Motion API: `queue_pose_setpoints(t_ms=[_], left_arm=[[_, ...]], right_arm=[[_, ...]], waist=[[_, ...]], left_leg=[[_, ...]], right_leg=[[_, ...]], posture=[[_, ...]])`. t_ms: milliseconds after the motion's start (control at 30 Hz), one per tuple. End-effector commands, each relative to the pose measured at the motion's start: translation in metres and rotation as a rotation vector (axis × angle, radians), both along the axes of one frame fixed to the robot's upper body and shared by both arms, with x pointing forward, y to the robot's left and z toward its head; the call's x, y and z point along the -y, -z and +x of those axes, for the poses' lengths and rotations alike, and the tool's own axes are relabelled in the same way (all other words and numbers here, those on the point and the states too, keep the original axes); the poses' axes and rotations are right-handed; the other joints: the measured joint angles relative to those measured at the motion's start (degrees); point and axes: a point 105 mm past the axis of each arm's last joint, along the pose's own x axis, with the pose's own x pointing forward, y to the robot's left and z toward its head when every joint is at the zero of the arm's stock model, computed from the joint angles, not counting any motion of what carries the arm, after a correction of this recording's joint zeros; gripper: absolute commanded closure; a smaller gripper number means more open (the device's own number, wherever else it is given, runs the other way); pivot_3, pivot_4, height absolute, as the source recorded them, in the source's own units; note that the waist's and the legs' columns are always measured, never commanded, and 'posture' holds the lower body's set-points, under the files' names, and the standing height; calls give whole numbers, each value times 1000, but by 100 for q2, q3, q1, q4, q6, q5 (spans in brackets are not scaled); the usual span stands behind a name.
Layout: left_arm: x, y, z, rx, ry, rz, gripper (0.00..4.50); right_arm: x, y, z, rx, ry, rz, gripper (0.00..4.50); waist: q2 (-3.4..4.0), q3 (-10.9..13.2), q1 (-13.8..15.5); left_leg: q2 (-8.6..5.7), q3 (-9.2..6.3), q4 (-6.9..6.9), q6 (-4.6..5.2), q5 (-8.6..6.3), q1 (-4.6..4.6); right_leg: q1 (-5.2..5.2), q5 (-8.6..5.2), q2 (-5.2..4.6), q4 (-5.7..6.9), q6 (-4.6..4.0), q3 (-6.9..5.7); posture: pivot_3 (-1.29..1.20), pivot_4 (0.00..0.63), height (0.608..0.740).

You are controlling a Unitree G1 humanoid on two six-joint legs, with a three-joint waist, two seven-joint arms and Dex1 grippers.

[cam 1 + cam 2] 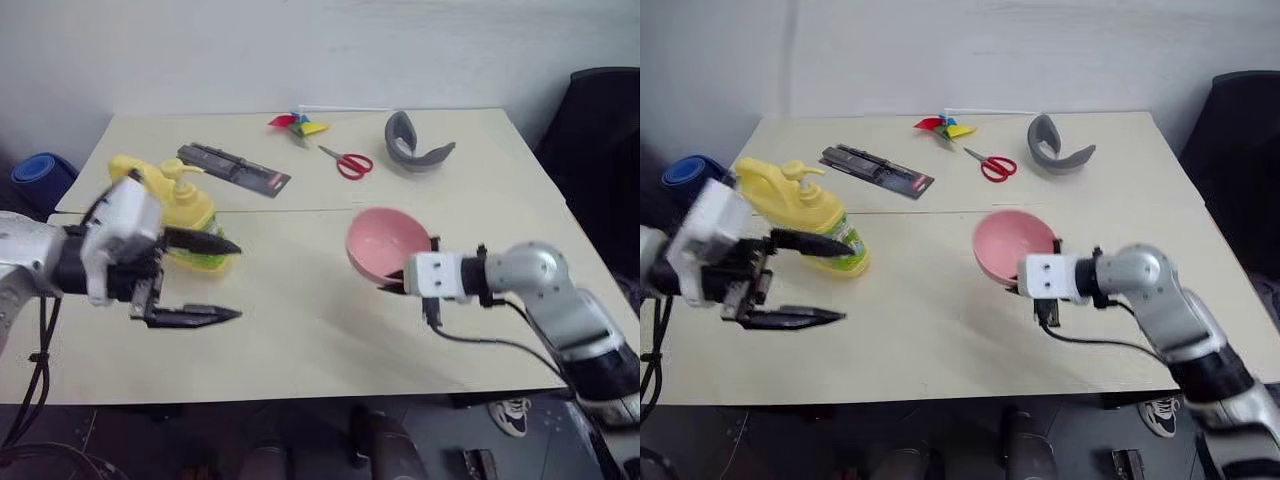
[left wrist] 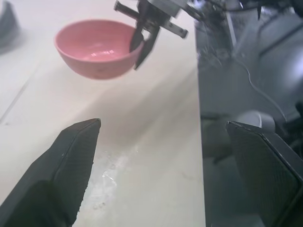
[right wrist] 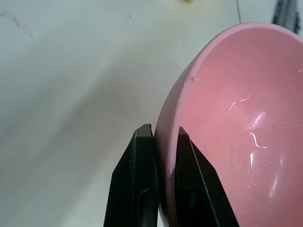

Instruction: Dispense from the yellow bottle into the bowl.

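Observation:
The yellow bottle point(image 1: 182, 203) stands on the left part of the table, pump top up. My left gripper point(image 1: 238, 280) is open just in front of it, one finger by the bottle's lower side and the other nearer me, with nothing between them. The pink bowl point(image 1: 380, 238) hangs tilted above the middle of the table. My right gripper point(image 1: 396, 282) is shut on its near rim, one finger inside and one outside, as the right wrist view shows point(image 3: 163, 135). The left wrist view looks across the table at the bowl point(image 2: 94, 47) and the right gripper point(image 2: 140, 45).
At the back of the table lie red scissors point(image 1: 350, 162), a grey curved object point(image 1: 415, 146), a flat black strip point(image 1: 233, 168) and a small coloured pinwheel point(image 1: 298, 123). A blue roll point(image 1: 40, 172) sits beyond the left edge and a black chair point(image 1: 600, 130) stands at the right.

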Motion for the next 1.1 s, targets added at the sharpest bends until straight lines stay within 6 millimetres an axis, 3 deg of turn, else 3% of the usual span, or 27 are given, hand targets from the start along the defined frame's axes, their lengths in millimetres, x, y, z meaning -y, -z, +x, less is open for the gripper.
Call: queue_pose_setpoints(t_ms=[33, 133, 233, 333, 500, 633, 767, 1100], left_arm=[[-18, -42, -2, 72, -64, -105, 0], [-37, -68, 3, 118, -136, -174, 0], [-56, -79, 16, 161, -220, -170, 0], [-70, -83, 31, 185, -272, -156, 530], [-84, -82, 56, 190, -313, -156, 2010], [-89, -73, 69, 184, -331, -128, 3198], [-92, -67, 76, 187, -349, -126, 4397], [-92, -57, 89, 206, -402, -123, 4456]], right_arm=[[-30, -22, 8, -34, -109, -6, 4490], [-63, -39, 19, -23, -184, -26, 4490], [-90, -48, 29, -15, -236, -56, 4490], [-117, -60, 38, -25, -253, -57, 4500], [-144, -72, 45, -52, -262, -55, 4500], [-155, -76, 44, -43, -281, -71, 4500], [-168, -82, 42, -30, -290, -65, 4500], [-191, -104, 35, -3, -313, -6, 4500]], waist=[[-4, 2, -20], [-5, 2, -40], [-6, 2, -57], [-6, 2, -72], [-9, 2, -76], [-10, 1, -136], [-21, -5, -226], [-20, -4, -374]], left_leg=[[0, 3, 0, -1, 0, -1], [-5, 23, 3, -1, 1, -34], [-4, 24, 2, -6, 1, -43], [-6, 26, 3, -7, 1, -47], [-6, 23, 14, -8, 1, -57], [-5, 23, 15, -10, 1, -63], [-5, 23, 68, -13, -1, -152], [-4, 11, 106, -18, 1, -184]], right_leg=[[-9, 0, 0, 7, 0, 2], [-65, 1, -3, 21, 1, 13], [-77, -2, -2, 30, -4, 5], [-78, -2, -2, 30, -4, 4], [-82, -2, -1, 38, -4, 1], [-87, -3, -2, 38, -4, -3], [-178, -2, -7, 78, -3, -3], [-194, -1, -17, 101, -3, -7]], posture=[[0, 150, 740], [0, 150, 740], [0, 150, 740], [0, 150, 740], [0, 150, 740], [0, 150, 740], [0, 150, 740], [0, 150, 740]])
